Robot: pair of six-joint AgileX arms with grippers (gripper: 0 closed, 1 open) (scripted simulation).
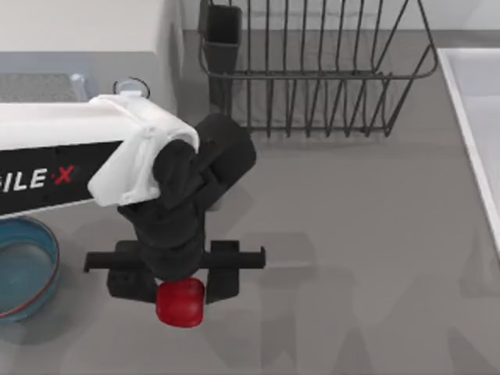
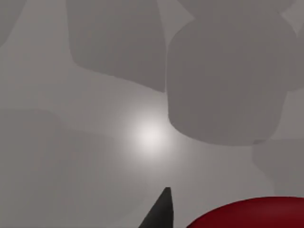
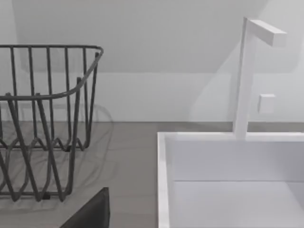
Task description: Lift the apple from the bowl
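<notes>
Left end effector (image 1: 181, 291) was closed on the apple (image 1: 180, 303), at three o'clock of the bowl (image 1: 48, 269); a steady grip suited the lift.

A rendered kitchen counter: a wire dish rack (image 1: 312, 70) stands beside a white sink (image 3: 228, 180) with a square white faucet (image 3: 247, 76).
</notes>
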